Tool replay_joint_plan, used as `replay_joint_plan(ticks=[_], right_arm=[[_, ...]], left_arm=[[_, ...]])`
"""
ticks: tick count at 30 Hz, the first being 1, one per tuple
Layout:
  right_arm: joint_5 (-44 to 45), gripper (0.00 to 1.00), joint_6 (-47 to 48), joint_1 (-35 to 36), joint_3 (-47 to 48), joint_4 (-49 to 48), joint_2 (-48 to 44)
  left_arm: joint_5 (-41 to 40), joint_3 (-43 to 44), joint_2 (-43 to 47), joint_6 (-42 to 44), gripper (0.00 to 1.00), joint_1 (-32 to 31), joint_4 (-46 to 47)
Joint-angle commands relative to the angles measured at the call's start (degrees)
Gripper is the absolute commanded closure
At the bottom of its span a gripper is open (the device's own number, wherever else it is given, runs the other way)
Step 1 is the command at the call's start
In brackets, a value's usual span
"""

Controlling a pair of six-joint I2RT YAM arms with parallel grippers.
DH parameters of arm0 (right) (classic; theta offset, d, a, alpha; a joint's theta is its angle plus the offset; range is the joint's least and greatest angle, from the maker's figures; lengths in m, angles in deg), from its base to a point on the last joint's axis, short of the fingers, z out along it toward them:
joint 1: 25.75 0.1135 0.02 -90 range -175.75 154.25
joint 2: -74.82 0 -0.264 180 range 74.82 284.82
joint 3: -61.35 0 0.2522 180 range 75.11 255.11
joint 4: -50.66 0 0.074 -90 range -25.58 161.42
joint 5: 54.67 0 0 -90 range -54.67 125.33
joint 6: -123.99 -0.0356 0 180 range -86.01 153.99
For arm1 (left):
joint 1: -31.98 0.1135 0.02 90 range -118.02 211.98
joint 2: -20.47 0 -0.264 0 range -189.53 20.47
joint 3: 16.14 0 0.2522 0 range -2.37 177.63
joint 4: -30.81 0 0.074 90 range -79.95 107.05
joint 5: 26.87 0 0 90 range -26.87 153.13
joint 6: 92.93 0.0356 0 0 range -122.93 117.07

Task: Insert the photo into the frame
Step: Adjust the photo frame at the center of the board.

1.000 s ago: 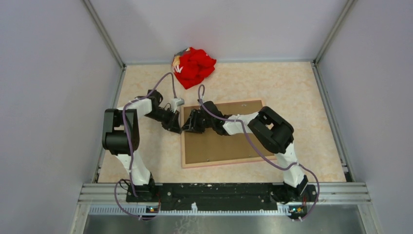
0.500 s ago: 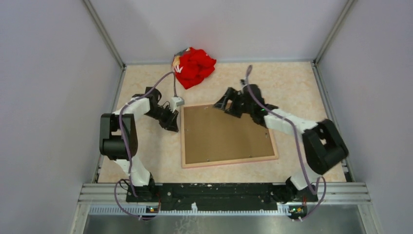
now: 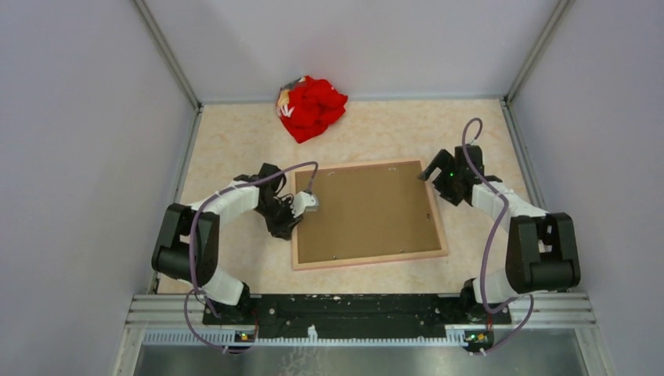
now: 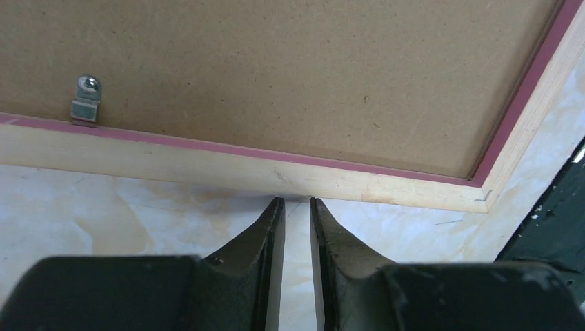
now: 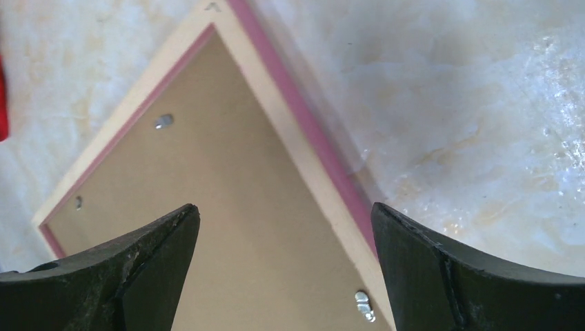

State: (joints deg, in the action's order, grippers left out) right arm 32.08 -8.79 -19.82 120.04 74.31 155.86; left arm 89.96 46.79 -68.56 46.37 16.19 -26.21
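Thin pink-and-light-wood rectangular frame [image 3: 368,259] is lying face down on the table [image 3: 235,141], brown hardboard backing [image 3: 364,211] up; photo not showing. Left gripper [image 4: 296,201] sitting barely parted, empty, at left rail; right gripper [image 5: 284,207] hovering wide, empty, over far-right corner. Probably light, stiff: taking rails edgewise.

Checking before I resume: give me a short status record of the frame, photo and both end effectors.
frame: flat on table, back up, hardboard backing in it
photo: not visible in any view
left end effector: narrowly open, empty, at frame's left edge
right end effector: wide open, empty, near frame's far right corner
other: red cloth at far edge
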Motion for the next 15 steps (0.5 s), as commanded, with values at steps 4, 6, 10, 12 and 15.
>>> replay_joint_plan(ticks=[4, 6, 10, 12, 15], right_arm=[[-3.60, 0.05, 1.03, -1.01, 0.91, -4.16, 7.67], [-5.76, 0.05, 0.34, -0.94, 2.27, -5.22, 11.16], [-6.32, 0.07, -1.47, 0.21, 5.59, -7.22, 16.48], [-6.15, 0.08, -1.39, 2.57, 9.31, -6.16, 19.85], [-6.26, 0.08, -1.23, 6.66, 16.45, -3.58, 25.30]], left_arm=[[-2.64, -1.83, 2.47, 0.40, 0.74, -2.78, 3.24], [-2.54, -2.39, 2.59, 0.62, 0.74, -4.18, 3.64], [-0.67, -2.18, 2.02, 0.34, 0.75, -8.37, 4.46], [-0.24, -1.58, 0.86, -0.56, 0.75, -11.42, 5.03], [0.46, 0.55, -2.58, -2.72, 0.74, -16.55, 5.10]])
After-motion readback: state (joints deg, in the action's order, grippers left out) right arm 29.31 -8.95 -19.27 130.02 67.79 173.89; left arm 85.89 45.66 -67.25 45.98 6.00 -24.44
